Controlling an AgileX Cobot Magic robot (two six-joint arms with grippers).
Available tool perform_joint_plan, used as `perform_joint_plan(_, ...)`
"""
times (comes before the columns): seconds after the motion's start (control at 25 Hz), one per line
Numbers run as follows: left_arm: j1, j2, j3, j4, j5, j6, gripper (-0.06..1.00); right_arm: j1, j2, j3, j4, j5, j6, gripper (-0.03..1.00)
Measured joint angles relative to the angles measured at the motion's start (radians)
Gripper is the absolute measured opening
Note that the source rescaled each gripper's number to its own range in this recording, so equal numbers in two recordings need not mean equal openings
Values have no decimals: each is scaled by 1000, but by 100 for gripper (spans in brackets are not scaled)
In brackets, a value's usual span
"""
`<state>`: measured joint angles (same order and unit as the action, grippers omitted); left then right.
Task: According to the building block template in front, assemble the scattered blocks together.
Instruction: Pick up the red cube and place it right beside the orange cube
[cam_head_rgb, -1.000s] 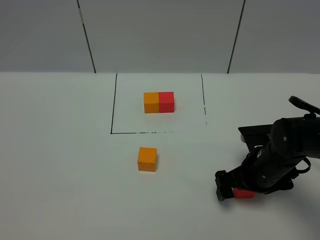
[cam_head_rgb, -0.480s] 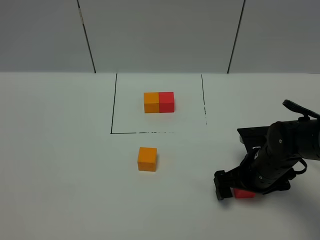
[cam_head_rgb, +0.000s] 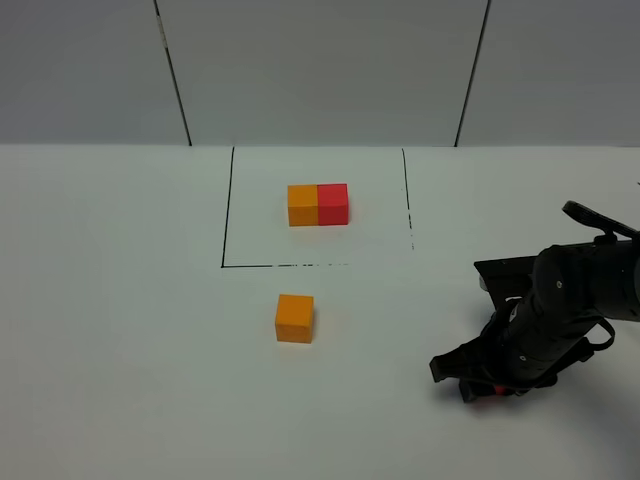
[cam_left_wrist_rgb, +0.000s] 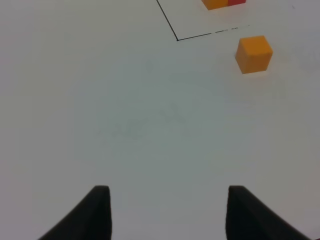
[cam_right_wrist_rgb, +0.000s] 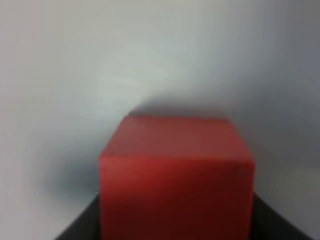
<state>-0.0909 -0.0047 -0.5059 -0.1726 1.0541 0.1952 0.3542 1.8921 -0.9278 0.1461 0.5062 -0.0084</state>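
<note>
The template (cam_head_rgb: 318, 204), an orange cube joined to a red cube, sits inside the black outlined square (cam_head_rgb: 226, 220). The loose orange cube (cam_head_rgb: 294, 318) lies just in front of the square; it also shows in the left wrist view (cam_left_wrist_rgb: 254, 53). My right gripper (cam_head_rgb: 474, 384) is low at the table on the right, shut on the loose red cube (cam_head_rgb: 488, 391), which is mostly hidden there. The red cube (cam_right_wrist_rgb: 176, 170) fills the right wrist view between the fingers (cam_right_wrist_rgb: 77, 227). My left gripper (cam_left_wrist_rgb: 167, 202) is mostly shut and empty above bare table, out of the high view.
The white table (cam_head_rgb: 120, 330) reaches back to a grey panelled wall (cam_head_rgb: 320, 70). The black square outline has a broken front line (cam_head_rgb: 310, 265). The right arm's dark body (cam_head_rgb: 570, 300) stands over the right side of the table.
The right gripper's fingers have closed in on the red cube and the wrist has dropped slightly; less of the red cube shows. The orange cube and template have not moved.
</note>
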Motion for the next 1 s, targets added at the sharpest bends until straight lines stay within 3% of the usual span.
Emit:
perform_joint_plan(0.12, 0, 0, 0, 0, 0, 0, 29, 0, 3, -24, 2, 27, -41, 15)
perform_joint_plan(0.44, 0, 0, 0, 0, 0, 0, 29, 10, 7, -299, -12, 279, -326, 15)
perform_joint_plan(0.72, 0, 0, 0, 0, 0, 0, 29, 133, 13, -473, -180, 373, -701, 15)
perform_joint_plan(1.0, 0, 0, 0, 0, 0, 0, 29, 224, 110, -551, -326, 430, -826, 15)
